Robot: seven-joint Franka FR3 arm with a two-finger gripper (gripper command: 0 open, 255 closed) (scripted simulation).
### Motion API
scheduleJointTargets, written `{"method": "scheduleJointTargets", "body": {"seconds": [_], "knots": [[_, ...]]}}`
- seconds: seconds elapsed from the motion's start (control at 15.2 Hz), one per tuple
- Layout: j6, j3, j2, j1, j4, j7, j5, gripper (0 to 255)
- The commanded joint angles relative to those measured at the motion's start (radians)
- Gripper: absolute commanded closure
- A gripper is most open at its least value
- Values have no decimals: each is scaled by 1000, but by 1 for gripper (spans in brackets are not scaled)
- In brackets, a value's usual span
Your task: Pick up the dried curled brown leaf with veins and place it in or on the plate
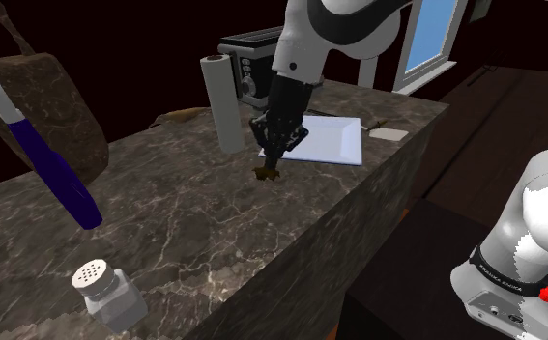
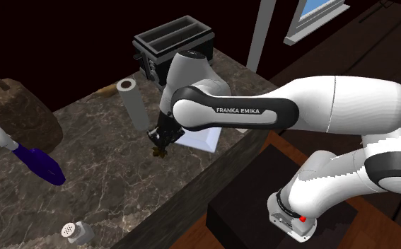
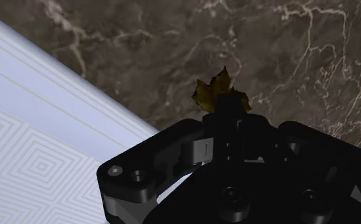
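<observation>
Since my hand (image 1: 270,159) clasps the leaf (image 1: 266,174) mid-frame, low over the table (image 1: 214,227), I judge only carrying it onto the plate (image 1: 334,140) remains.

Dark marble counter (image 1: 214,222), bright window (image 1: 436,34)

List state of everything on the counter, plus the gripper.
gripper: shut on leaf
leaf: clasped, beside plate, not on it
plate: flat, empty
paper roll: upright
shaker: upright
blue bottle: standing upright
toaster: slots empty
</observation>
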Motion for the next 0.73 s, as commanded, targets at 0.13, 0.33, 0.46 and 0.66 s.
{"method": "scheduleJointTargets", "body": {"seconds": [0.13,0.33,0.46,0.66], "knots": [[3,76,-7,-28,25,51,-49,0],[-266,224,218,-106,341,506,-407,0],[-399,254,339,-87,479,667,-540,0],[-357,244,333,-79,432,665,-537,0]]}}
